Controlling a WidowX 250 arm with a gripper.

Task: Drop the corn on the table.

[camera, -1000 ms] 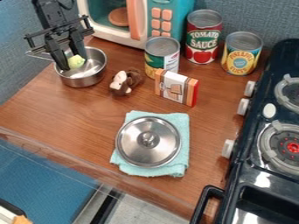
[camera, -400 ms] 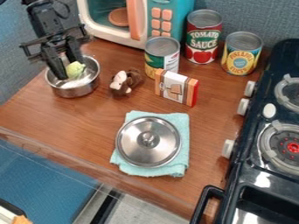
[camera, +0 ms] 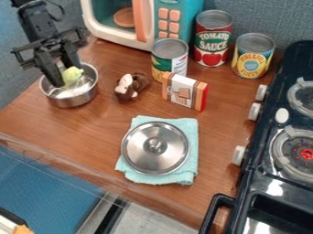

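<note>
Hanging at the far left, my black two-finger claw (camera: 67, 76) grasps, as far as I can make out, the pale yellow-green corn (camera: 72, 74) inside the shiny round metal pot (camera: 78, 100). The brown wooden table (camera: 79, 123) lies beneath.

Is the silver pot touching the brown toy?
Apart. The camera view shows a strip of bare table between the pot's right side and the toy.
</note>
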